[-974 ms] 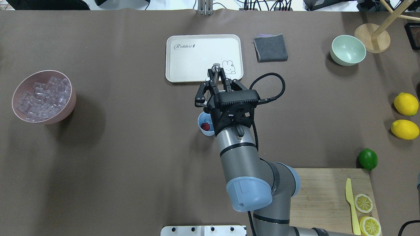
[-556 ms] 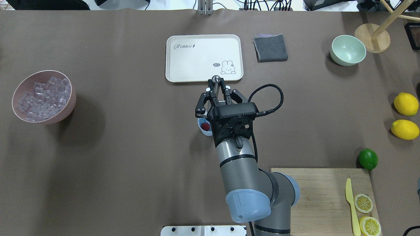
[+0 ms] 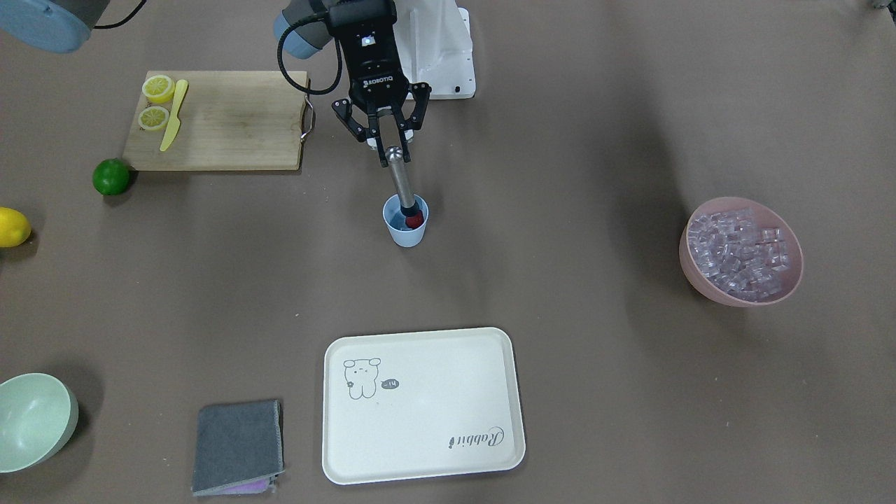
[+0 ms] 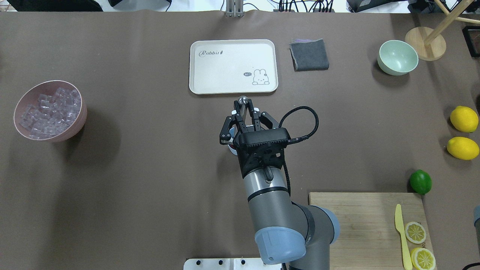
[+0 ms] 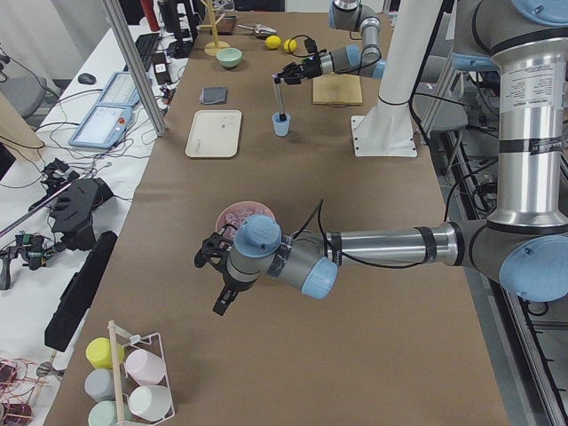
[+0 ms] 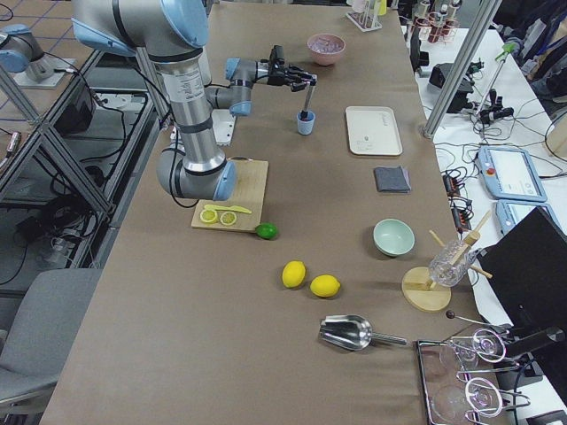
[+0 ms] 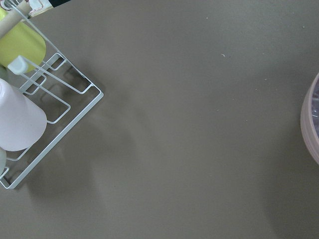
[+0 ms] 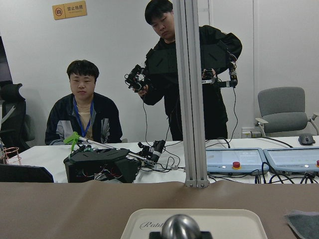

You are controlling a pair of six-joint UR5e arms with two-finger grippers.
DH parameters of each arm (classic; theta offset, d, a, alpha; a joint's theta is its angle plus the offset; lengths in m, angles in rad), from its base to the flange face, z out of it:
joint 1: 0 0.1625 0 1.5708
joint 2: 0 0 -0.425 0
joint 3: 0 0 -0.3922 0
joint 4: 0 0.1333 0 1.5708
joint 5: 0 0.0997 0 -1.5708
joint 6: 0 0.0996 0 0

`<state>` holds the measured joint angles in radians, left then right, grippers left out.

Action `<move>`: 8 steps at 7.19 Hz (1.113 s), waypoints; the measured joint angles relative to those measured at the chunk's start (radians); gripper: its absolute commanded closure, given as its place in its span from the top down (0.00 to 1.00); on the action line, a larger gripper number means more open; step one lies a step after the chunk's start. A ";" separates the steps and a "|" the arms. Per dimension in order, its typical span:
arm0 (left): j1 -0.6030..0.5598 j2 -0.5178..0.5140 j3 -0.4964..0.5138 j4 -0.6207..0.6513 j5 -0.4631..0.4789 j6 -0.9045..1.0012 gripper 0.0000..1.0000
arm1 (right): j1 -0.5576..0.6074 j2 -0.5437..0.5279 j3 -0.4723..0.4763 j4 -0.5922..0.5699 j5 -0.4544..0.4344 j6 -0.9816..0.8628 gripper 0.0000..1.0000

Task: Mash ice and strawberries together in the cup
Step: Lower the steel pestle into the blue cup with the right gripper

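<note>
My right gripper [image 3: 393, 155] [image 4: 245, 109] is shut on the top of a metal muddler [image 3: 404, 183], which leans with its lower end inside the light blue cup [image 3: 406, 231]. A red strawberry [image 3: 417, 220] lies in the cup beside the muddler's tip. In the overhead view the gripper covers nearly all of the cup. I cannot tell whether ice lies in the cup. The ice [image 3: 738, 255] [image 4: 50, 108] is heaped in a pink bowl [image 4: 80, 120] far to the left. My left gripper [image 5: 211, 251] hovers near that bowl; it is wide open.
A cream tray [image 4: 232, 48] lies just beyond the cup, with a grey cloth [image 4: 309, 55] and a pale green bowl [image 4: 397, 58] further right. Two lemons [image 4: 464, 119], a lime [image 4: 420, 181] and a cutting board [image 4: 360, 225] with a knife sit at the right. One person stands and another sits behind the table.
My right gripper has drawn back toward the robot with the muddler. The muddler's round top has left the tray's edge, and the gripper now covers the cup in the overhead view.
</note>
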<state>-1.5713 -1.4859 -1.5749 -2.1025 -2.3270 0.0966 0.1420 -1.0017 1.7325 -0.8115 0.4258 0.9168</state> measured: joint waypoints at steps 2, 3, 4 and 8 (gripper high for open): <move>0.000 0.000 0.002 0.000 0.000 0.000 0.97 | -0.001 0.001 -0.014 -0.001 -0.002 0.002 0.00; 0.000 0.000 0.002 -0.001 0.000 0.000 0.97 | -0.001 0.001 -0.018 0.000 -0.002 0.002 0.00; 0.000 0.001 0.002 -0.001 0.000 0.000 0.97 | -0.001 0.001 -0.022 0.000 -0.001 0.002 0.00; 0.001 0.001 0.015 -0.003 0.000 0.002 0.97 | 0.004 0.005 -0.021 0.000 0.017 -0.014 0.00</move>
<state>-1.5708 -1.4845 -1.5596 -2.1060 -2.3271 0.0983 0.1461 -0.9968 1.7117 -0.8112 0.4424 0.9030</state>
